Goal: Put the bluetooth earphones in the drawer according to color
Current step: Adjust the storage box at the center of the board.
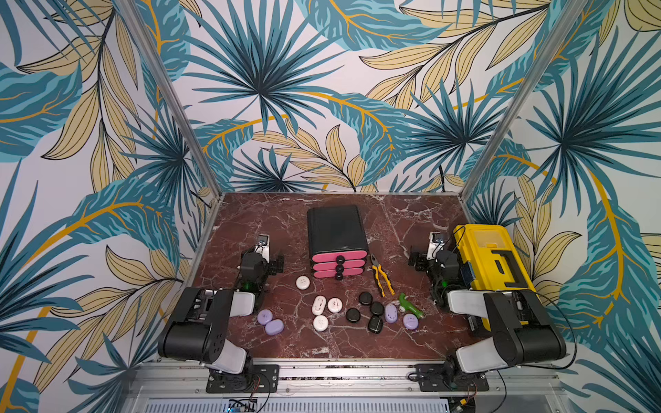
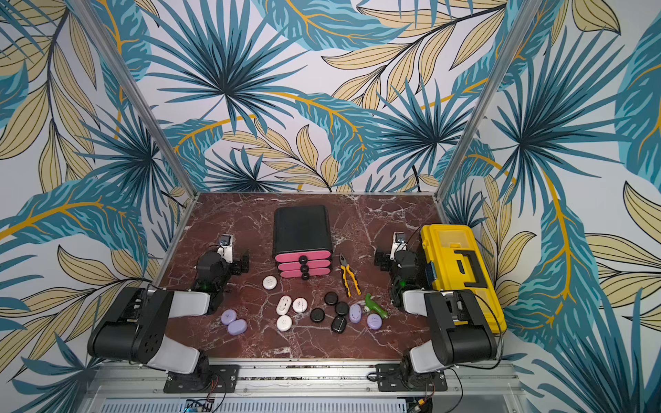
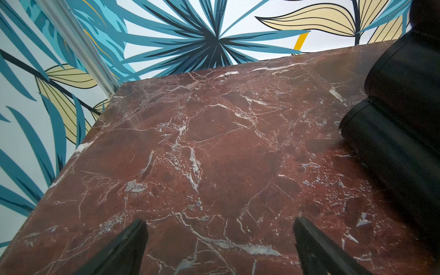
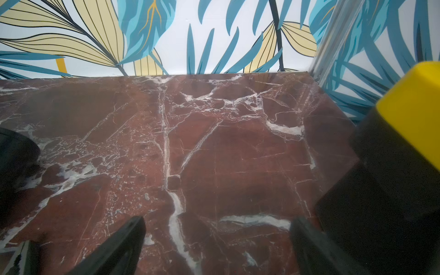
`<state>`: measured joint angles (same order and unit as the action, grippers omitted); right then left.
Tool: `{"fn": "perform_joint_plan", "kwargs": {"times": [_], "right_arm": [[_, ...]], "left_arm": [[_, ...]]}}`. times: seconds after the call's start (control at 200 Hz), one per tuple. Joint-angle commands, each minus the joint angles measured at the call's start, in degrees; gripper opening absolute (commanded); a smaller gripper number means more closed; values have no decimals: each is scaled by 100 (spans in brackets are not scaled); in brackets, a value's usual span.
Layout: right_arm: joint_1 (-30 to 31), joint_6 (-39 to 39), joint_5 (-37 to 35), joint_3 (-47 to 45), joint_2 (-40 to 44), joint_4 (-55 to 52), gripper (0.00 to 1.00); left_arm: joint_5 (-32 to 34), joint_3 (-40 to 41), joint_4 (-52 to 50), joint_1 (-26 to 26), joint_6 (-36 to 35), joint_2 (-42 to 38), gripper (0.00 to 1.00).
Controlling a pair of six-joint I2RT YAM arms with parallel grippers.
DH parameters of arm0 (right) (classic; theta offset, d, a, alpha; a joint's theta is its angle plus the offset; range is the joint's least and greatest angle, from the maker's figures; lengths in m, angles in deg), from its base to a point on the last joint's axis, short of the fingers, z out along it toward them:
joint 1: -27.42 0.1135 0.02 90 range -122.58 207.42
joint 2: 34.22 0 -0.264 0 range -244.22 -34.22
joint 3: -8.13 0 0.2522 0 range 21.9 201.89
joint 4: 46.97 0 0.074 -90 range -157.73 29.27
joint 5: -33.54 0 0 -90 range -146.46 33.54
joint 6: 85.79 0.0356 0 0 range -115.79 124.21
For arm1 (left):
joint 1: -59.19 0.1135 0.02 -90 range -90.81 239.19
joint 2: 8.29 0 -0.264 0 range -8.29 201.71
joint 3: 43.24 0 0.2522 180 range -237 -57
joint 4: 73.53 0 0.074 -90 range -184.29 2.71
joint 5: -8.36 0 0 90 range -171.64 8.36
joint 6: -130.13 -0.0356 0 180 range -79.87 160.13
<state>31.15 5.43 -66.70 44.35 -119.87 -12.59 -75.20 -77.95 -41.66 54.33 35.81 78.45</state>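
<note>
Bluetooth earphones all lie on the marble table [image 1: 250, 221], on your near side of the drawer [image 1: 336, 229]. White cases [image 1: 318, 305]: one alone just in front of the drawer fronts, three clustered nearer you. Black cases [image 1: 377, 308] are bunched to their right. Lilac cases are split: a touching pair [image 1: 270, 321] by your left forearm, two more [image 1: 391, 313] beside the green tool [image 1: 409, 305]; contact there looks likely, but it is too small to confirm. The drawer's three pink fronts are shut. Pliers [image 1: 382, 277] lie right of it, yellow toolbox [image 1: 490, 261] at the right edge. Both your arms are folded back, elbows by the near rail, wrists aimed at the far wall. Left gripper [image 3: 220, 222] and right gripper [image 4: 219, 221] sit low, jaws spread wide, only bare marble between the fingers.
</note>
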Motion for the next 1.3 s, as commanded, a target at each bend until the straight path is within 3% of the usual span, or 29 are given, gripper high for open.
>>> {"fn": "perform_joint_plan", "kwargs": {"times": [0.0,0.856,1.102,1.297], "right_arm": [[-39,-63,-28,68,-87,117,100],[-38,-184,73,-23,-1,252,100],[5,108,232,183,1559,-1550,99],[14,1164,722,424,2513,-2641,100]], "left_arm": [[7,-243,141,31,-51,39,100],[7,-225,190,34,-81,8,100],[398,-139,-1190,10,242,-1831,100],[171,-271,-2203,-13,815,-3078,100]]}}
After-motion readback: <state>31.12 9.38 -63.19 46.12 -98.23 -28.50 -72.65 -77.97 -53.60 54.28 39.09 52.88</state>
